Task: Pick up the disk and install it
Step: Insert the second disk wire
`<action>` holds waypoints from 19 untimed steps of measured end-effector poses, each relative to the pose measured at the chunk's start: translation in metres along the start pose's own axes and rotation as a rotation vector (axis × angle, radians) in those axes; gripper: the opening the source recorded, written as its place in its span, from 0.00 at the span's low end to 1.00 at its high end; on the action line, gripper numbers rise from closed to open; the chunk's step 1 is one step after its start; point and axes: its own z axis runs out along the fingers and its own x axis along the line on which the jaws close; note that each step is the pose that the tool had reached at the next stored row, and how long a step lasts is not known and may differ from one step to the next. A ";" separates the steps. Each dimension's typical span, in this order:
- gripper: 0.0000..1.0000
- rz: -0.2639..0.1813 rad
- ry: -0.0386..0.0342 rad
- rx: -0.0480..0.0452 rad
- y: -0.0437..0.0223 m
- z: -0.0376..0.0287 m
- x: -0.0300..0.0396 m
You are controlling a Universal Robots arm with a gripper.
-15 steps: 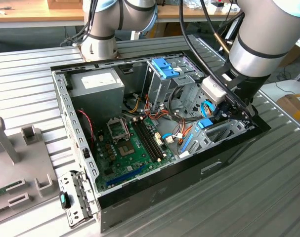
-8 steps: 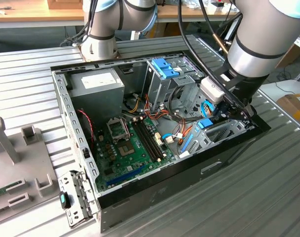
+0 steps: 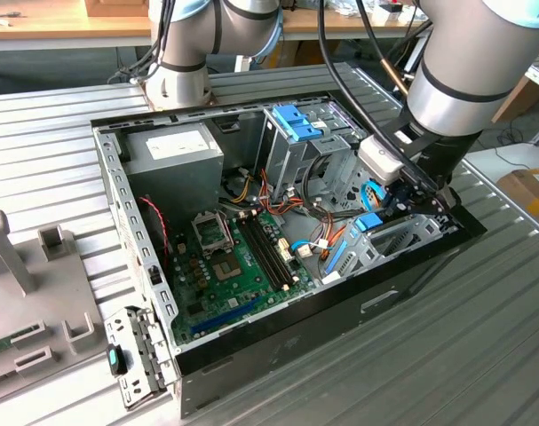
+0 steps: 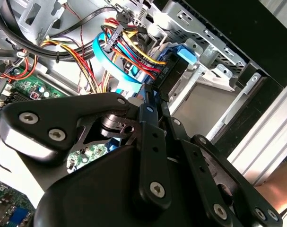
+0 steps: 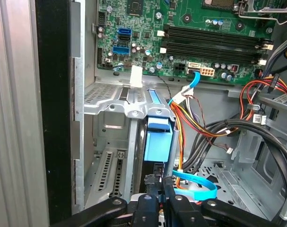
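The black linkage-fingered claw reaches down into the open black and silver computer case at its corner on the exterior view's right. Its fingertips close on the near end of the disk, a flat dark drive with bright blue plastic rails and a blue end tab. In the first wrist view the disk stands on edge inside the perforated silver drive bay, on the side away from the case's black side wall. Little open room remains here: metal bay walls hem the disk on one side, and a bundle of red, yellow and black wires and a flat light-blue cable crowd the other. The second wrist view shows the disk's blue tab beyond the fingers. The exterior view adds the green motherboard, the tall silver cage with paired blue clips and the ribbed metal table.
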 end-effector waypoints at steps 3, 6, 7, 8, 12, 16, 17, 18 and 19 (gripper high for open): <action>0.16 0.000 0.0000 0.0000 0.0000 0.0000 -0.0002; 0.16 0.000 -0.0002 0.0000 -0.0002 -0.0005 -0.0003; 0.16 0.001 0.0001 0.0000 -0.0003 -0.0010 -0.0003; 0.16 0.001 0.0004 0.0000 -0.0004 -0.0013 -0.0003; 0.16 0.032 0.0097 0.0009 -0.0005 -0.0017 -0.0003; 0.16 0.043 0.0128 0.0013 -0.0001 -0.0018 -0.0010; 0.16 0.044 0.0131 0.0013 0.0001 -0.0019 -0.0016; 0.16 0.045 0.0133 0.0014 0.0002 -0.0019 -0.0022; 0.16 0.046 0.0136 0.0014 0.0002 -0.0018 -0.0027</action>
